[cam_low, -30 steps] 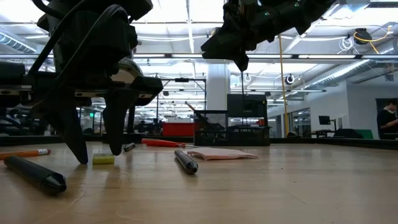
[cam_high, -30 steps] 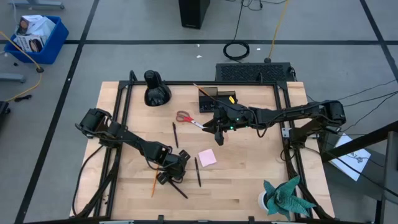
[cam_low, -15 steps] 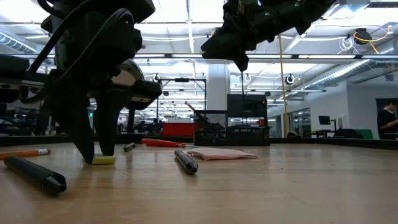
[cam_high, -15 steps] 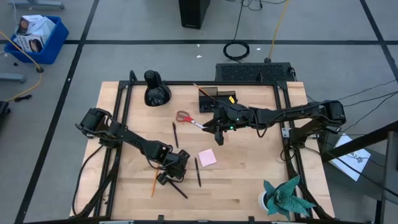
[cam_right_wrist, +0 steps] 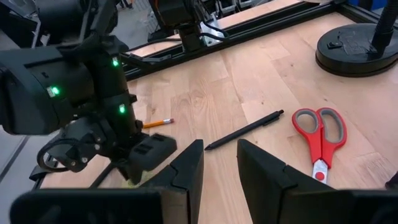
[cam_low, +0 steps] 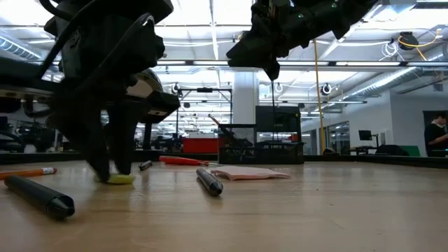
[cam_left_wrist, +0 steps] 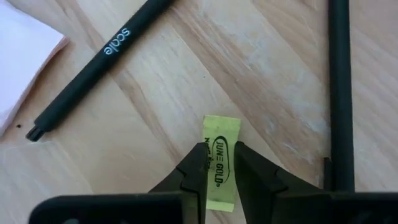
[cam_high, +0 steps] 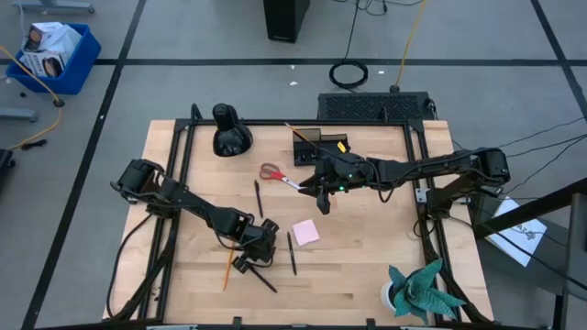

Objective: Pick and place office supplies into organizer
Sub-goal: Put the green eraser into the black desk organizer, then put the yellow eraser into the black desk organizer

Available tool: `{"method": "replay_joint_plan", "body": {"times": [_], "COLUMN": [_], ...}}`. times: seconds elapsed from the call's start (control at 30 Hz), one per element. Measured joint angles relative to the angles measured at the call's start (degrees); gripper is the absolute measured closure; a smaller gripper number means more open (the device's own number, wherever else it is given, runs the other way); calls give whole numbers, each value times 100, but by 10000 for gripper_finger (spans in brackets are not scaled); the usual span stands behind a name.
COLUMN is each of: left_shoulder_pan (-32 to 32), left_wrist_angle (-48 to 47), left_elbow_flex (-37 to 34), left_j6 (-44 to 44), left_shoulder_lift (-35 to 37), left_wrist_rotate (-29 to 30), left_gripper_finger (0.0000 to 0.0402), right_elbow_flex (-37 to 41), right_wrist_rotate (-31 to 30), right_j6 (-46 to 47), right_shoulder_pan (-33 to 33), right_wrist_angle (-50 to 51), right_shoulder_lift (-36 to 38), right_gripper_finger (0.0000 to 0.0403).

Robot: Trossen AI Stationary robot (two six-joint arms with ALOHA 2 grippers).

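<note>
My left gripper (cam_high: 260, 242) (cam_low: 112, 168) stands low over the near-left part of the table, shut on a tiny yellow-green bit (cam_left_wrist: 221, 158) (cam_low: 120, 179). A black pen (cam_left_wrist: 102, 56) and another pen (cam_left_wrist: 339, 87) lie on either side of the bit. My right gripper (cam_high: 321, 198) (cam_right_wrist: 221, 165) hovers open above the table's middle, near the red-handled scissors (cam_high: 275, 174) (cam_right_wrist: 323, 140). The black organizer (cam_high: 321, 147) stands at the far edge. The pink sticky pad (cam_high: 305, 232), the orange pencil (cam_high: 227, 271) and more pens (cam_high: 258, 197) lie flat on the wood. My left gripper pinches the yellow-green bit by its two long sides (cam_left_wrist: 219, 163), about midway along, one fingertip (cam_left_wrist: 196, 168) on each side. The fingers come from above, pointing down. The bit lies flat on the table (cam_low: 120, 179).
A rounded black bulbous object (cam_high: 229, 133) stands at the far left of the table. A teal paper plant (cam_high: 422, 289) stands at the near right corner. A black pen (cam_low: 208, 181) and the thicker pen (cam_low: 38, 195) lie close to my left gripper. Bare wood lies right of the pad.
My left gripper's fingers have closed from wide apart onto the yellow-green bit, shifting slightly over it. The bit has stayed on the table. My right arm has kept still.
</note>
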State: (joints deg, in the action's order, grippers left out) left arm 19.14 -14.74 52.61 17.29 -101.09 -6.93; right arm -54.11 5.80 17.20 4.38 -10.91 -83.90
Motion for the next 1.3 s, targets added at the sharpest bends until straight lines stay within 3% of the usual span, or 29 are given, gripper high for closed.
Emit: {"method": "replay_joint_plan", "body": {"times": [0.13, 0.57, 1.0, 1.3], "left_shoulder_pan": [-33, -164, -416, -937], "left_wrist_angle": [-43, -76, -367, -13], "left_elbow_flex": [-10, -1, 1, 10], "left_j6": [-7, -570, -597, -2008], "left_shoulder_lift": [169, 323, 323, 566], "left_wrist_rotate": [469, 642, 1354, 1645], "left_gripper_finger": [335, 335, 335, 335], "right_elbow_flex": [0, 0, 0, 0], "right_wrist_rotate": [0, -7, 1, 20], "right_j6": [-16, -219, -318, -559], "right_shoulder_pan": [0, 12, 300, 566], "right_wrist_angle": [13, 105, 110, 403], "right_shoulder_lift": [-2, -2, -2, 273], "right_gripper_finger": [314, 314, 314, 314]}}
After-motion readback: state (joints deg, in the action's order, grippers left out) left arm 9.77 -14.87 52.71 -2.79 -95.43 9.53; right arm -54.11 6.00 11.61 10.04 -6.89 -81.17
